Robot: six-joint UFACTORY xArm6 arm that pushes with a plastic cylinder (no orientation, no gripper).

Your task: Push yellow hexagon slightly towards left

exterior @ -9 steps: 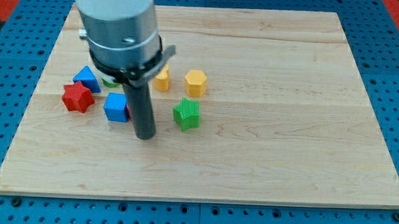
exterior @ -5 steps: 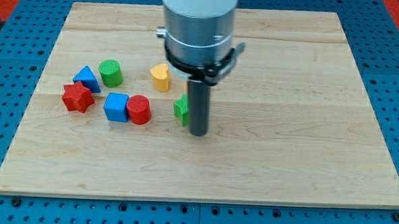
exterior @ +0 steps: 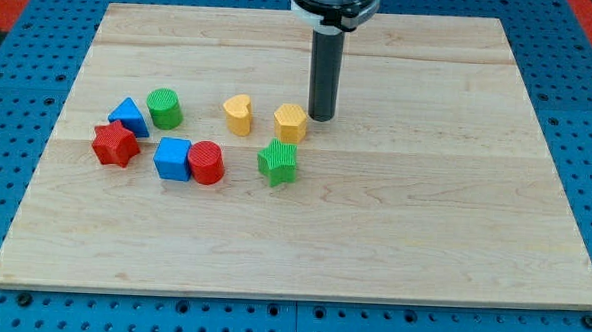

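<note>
Tip [exterior: 321, 118] beside one yellow hexagon [exterior: 290, 122]; eight blocks.

No readable text, labels, brands, numbers or signs anywhere in view.

yellow heart [exterior: 237, 113], green star [exterior: 277, 162], red cylinder [exterior: 206, 162], blue cube [exterior: 172, 159], red star [exterior: 114, 143], blue triangle [exterior: 128, 115], green cylinder [exterior: 163, 108] on wooden board [exterior: 424, 212]
</note>
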